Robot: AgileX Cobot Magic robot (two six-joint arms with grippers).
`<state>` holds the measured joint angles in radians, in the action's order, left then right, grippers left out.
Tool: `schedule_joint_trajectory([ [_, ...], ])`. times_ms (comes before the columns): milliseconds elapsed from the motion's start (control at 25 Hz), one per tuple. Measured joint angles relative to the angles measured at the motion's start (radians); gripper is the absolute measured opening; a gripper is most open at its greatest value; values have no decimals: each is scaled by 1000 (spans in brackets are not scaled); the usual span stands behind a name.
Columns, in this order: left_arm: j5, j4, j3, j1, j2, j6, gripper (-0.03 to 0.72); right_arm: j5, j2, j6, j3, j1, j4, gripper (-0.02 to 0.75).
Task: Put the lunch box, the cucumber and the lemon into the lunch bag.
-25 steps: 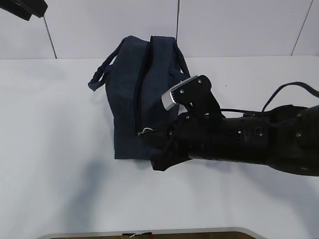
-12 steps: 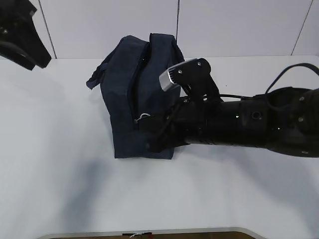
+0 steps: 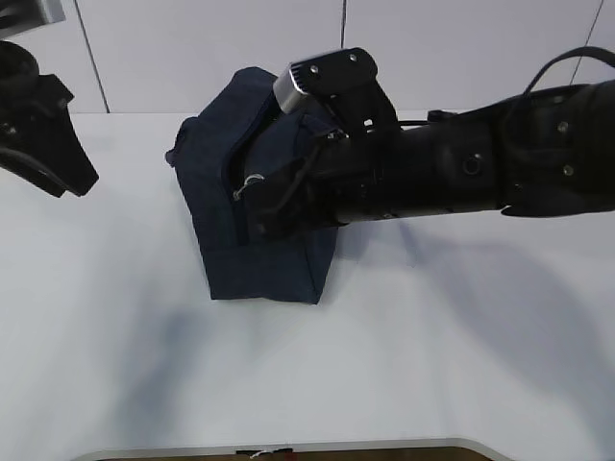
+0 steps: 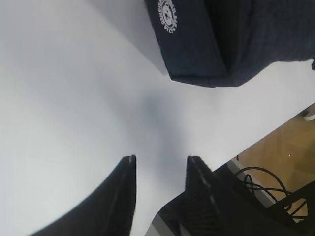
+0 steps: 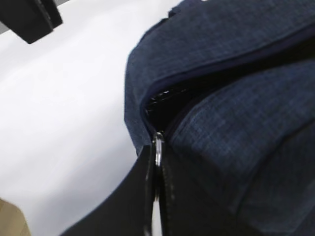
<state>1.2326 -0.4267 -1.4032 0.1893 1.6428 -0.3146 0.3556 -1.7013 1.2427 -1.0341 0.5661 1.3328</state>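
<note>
1. The lunch bag [image 3: 264, 216] sits on the white surface [image 3: 413, 355] toward twelve o'clock of centre, leaning over, probably from the tug on its zipper.
2. The right hand [image 5: 156, 189] is pressed together on the silver ring pull [image 5: 158, 147], with the zipper [image 5: 206, 78] gaping a little just above it; that pinch looks meant to open the bag for loading.
3. The left hand [image 4: 160, 169] hangs spread and empty above bare surface at about nine o'clock of the bag, well apart from it, perhaps waiting to steady the fabric.
4. From its wrist view the bag's round white logo [image 4: 167, 14] shows at twelve o'clock.
5. I can't see the lunch box, cucumber or lemon anywhere, so packing hasn't begun.
</note>
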Motion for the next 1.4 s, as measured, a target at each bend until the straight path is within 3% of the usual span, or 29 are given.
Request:
schedule_joint_trajectory([
  [200, -5, 0, 4, 0, 0, -31, 242, 0, 51, 205, -15, 0, 264, 5],
  [480, -5, -2, 4, 2, 0, -61, 242, 18, 101, 434, -28, 0, 502, 5],
  [760, -7, -7, 4, 54, 0, -159, 242, 51, 101, 562, -49, 0, 512, 5],
  [1040, -96, -12, 18, 81, 0, -168, 243, 55, 101, 589, -73, 0, 512, 5],
  [1400, -238, -93, 176, 129, 0, -246, 244, 57, 101, 591, -73, 0, 512, 5],
])
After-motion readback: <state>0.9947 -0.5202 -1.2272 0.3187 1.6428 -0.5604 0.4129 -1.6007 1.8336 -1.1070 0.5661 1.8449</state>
